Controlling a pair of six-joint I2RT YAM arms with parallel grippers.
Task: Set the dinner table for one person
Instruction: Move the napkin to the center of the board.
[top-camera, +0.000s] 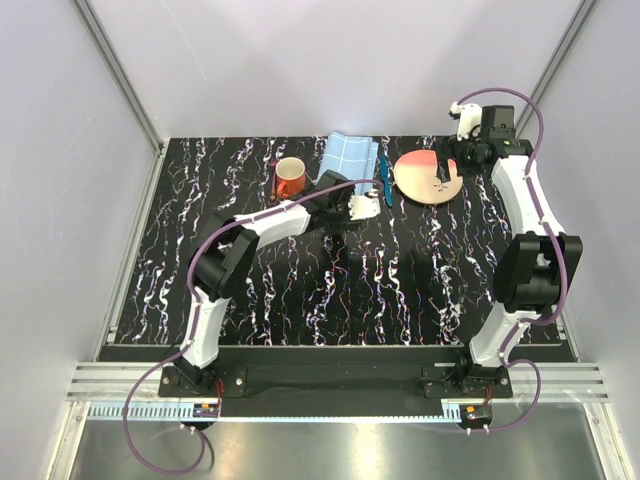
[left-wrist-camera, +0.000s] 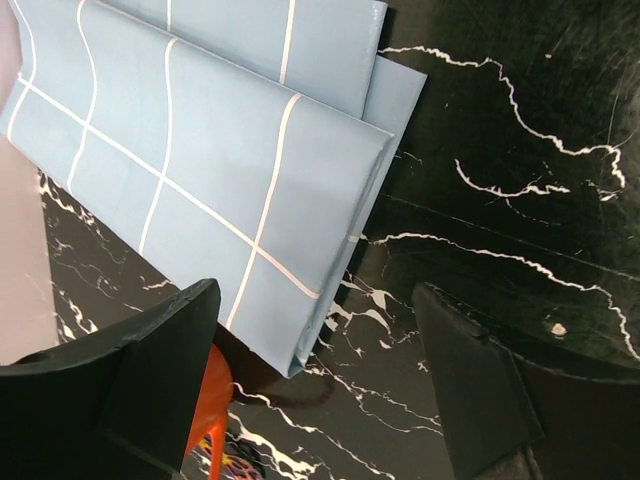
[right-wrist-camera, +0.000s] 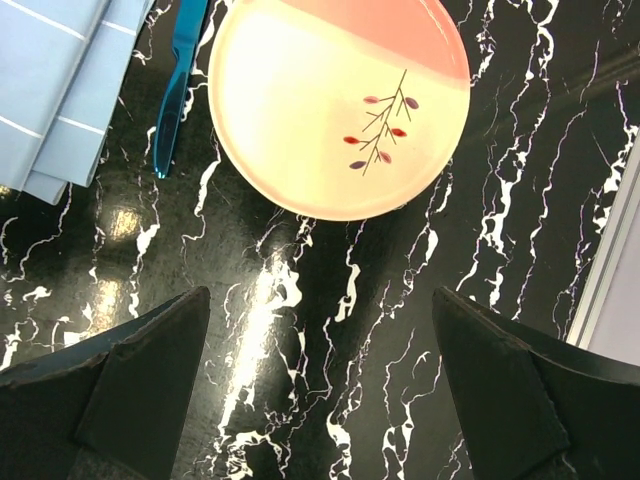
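Cloth first, I reckon. Left pincer (left-wrist-camera: 315, 310) hangs wide open w/ nothing between the fingers, right over the near corner of the folded light-blue checked cloth (left-wrist-camera: 200, 150). Best way imo is to drop straight onto that corner, put one finger each side of the folded edge and pinch all the layers together. Otherwise only the top layer lifts and the thing unfolds mid-air. Orange mug (top-camera: 291, 178) shows just behind my left finger, so I'd keep the wrist from swinging that way. Then I'd guess the cloth goes toward the middle, nearer the arm bases.

Right pincer (right-wrist-camera: 322, 300) is spread wide too, holding nothing, hovering high over the plate (right-wrist-camera: 340, 110), which is cream w/ a pink band and a small twig print. Blue utensil (right-wrist-camera: 175, 90) lies between plate and cloth. It's a bit apart from the plate, can't tell if it touches the cloth.

Surface (top-camera: 300, 290) is the big black slab w/ white and purplish veins, under everything. Mug, cloth, utensil and plate are bunched toward its far edge. It's glossy, so there's glare. Room is plain pale walls (top-camera: 250, 70), metal frame posts (top-camera: 118, 75) at the far corners, and an alu rail (top-camera: 330, 385) along the near edge by the arm bases.
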